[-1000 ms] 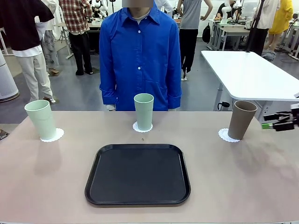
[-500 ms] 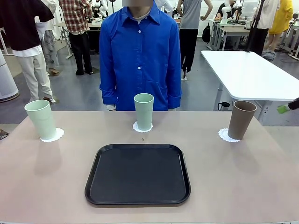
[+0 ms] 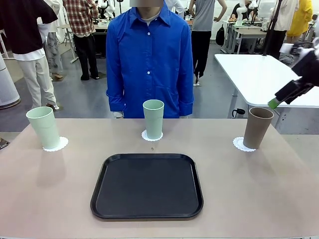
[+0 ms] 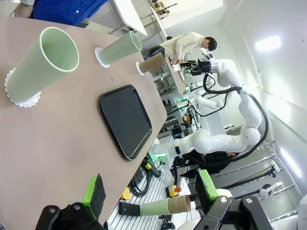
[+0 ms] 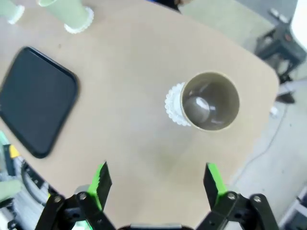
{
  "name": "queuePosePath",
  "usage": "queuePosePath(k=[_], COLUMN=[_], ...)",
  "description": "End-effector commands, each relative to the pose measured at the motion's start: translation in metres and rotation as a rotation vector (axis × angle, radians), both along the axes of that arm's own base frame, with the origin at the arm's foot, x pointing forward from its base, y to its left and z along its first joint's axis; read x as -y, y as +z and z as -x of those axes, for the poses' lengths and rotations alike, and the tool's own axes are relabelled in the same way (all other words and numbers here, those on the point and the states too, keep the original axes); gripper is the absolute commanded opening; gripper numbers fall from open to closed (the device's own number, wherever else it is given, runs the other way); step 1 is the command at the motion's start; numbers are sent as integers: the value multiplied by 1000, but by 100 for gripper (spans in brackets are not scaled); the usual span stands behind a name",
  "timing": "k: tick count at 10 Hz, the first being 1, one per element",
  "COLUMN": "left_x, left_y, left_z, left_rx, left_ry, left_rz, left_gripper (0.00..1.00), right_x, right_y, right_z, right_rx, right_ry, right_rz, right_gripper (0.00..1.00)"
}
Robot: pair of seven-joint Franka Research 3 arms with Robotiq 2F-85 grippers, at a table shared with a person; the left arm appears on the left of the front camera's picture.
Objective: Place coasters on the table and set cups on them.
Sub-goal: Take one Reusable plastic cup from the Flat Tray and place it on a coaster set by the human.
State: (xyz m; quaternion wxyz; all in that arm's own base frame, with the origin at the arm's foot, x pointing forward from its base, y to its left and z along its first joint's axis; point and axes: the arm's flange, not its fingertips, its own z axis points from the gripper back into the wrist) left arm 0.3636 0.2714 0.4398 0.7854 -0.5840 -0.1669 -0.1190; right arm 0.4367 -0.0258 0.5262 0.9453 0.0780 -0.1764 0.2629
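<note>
Front view: three cups (image 3: 153, 118) each stand on coasters (image 3: 151, 135) along the worktop's (image 3: 259, 189) far edge. My right claw (image 5: 156, 181) gapes empty above the brown one. Task looks unfinished.

beige table (image 3: 60, 199) carries a black tray (image 3: 147, 185) near centre and three white coasters (image 3: 55, 144) along the far edge, each under an upright cup (image 3: 44, 127).

White jointed arm (image 4: 225, 139), black cables, black jaws with green pads (image 5: 100, 179).
</note>
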Motion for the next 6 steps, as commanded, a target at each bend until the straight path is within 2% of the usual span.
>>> queuePosePath(k=[1, 2, 6], left_x=[-2, -2, -2], left_y=[3, 3, 3], left_z=[1, 1, 1], left_rx=[6, 6, 6], left_ry=[-6, -6, -6], left_rz=[5, 5, 5], left_gripper=[100, 100, 100], right_x=[-17, 0, 0], right_y=[-6, 0, 0], right_z=[-12, 0, 0], right_rx=[-133, 0, 0], right_ry=[-27, 0, 0], right_rz=[86, 0, 0], right_gripper=[100, 100, 100])
